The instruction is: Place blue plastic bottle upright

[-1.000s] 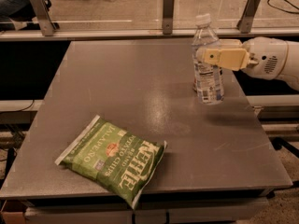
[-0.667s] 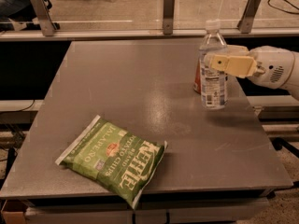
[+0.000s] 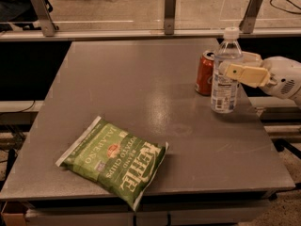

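Observation:
The blue plastic bottle (image 3: 225,91) is clear with a white cap and a white-and-blue label. It stands upright at the right side of the grey table (image 3: 141,88). Its base is at the table surface. My gripper (image 3: 232,65) reaches in from the right at the bottle's upper body. One cream finger crosses in front of the bottle and the other is behind it. The fingers are shut on the bottle.
A red Coca-Cola can (image 3: 205,73) stands upright just left of and behind the bottle, very close to it. A green Kettle chips bag (image 3: 115,159) lies flat at the front left. A railing with metal posts (image 3: 170,11) runs behind the table.
My gripper has carried the bottle to the right, from in front of the red can to its right side. The can now shows for the most part. The chips bag has not moved.

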Tool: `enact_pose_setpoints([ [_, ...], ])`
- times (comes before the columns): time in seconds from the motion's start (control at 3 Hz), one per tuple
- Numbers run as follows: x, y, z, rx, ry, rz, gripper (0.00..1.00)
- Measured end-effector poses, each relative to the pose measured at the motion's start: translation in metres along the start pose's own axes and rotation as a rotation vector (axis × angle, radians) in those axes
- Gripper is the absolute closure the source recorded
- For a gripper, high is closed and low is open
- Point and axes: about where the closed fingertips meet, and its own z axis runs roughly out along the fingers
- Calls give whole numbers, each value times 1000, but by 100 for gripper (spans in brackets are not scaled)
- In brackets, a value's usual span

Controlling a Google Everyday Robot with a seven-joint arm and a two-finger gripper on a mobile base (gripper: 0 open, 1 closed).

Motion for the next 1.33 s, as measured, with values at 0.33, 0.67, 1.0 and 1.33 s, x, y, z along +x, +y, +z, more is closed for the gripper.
enact_pose_setpoints([
  [0.33, 8, -3, -14, -22, -25, -28, 100],
  [0.67, 16, -3, -26, -42, -34, -46, 100],
  [1.0, 22, -2, -38, -71, -24, -62, 83],
  [1.33, 25, -1, -43, -77, -17, -63, 59],
])
